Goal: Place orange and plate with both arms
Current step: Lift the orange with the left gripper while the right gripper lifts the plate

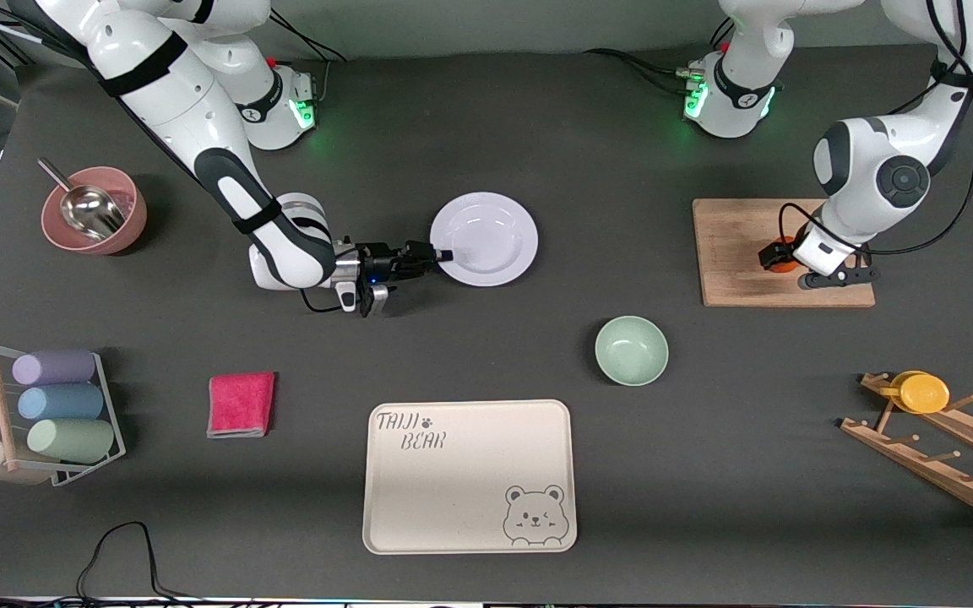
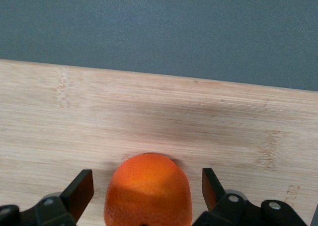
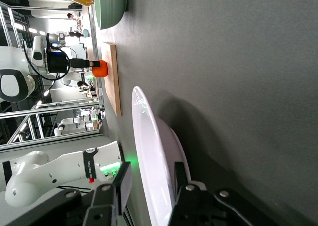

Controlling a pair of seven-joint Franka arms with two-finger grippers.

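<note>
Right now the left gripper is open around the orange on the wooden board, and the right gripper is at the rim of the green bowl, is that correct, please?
Not quite. The right gripper is at the rim of the plate, not the green bowl, which sits untouched nearer the front camera; the front view shows this. The rest holds: the left gripper is open around the orange on the wooden board.

This is a robotics lab: two white arms (image 1: pixel 199 127) are bolted to a dark cloth-covered counter (image 1: pixel 486 355), cables (image 1: pixel 127 549) trail over its edge, and metal framing (image 3: pixel 49 112) and another robot (image 3: pixel 54 174) stand near the counter in the right wrist view.
</note>
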